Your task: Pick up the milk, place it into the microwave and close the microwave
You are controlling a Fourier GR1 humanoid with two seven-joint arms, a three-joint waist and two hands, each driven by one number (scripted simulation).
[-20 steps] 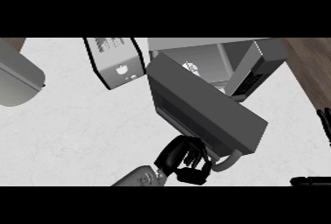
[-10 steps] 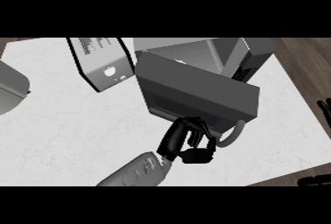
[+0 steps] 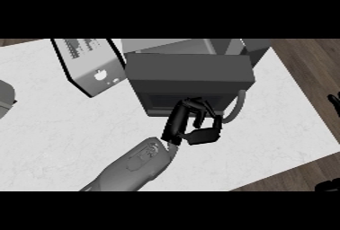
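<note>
Head view showed you that the left hand (image 3: 189, 123), fingers curled and holding nothing, had pushed the microwave door (image 3: 189, 83) nearly closed.

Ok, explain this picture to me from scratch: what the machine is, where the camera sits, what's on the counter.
The camera sits at a humanoid robot's head, looking steeply down at a white counter. The grey forearm from below ends in its black left hand, fingers curled, holding nothing, against the dark door of a grey microwave. Whether the door is fully shut is unclear. No milk shows. A grey printed box stands beside the microwave, a grey round object at the left edge. The black bit at the right edge is probably the right hand.
</note>
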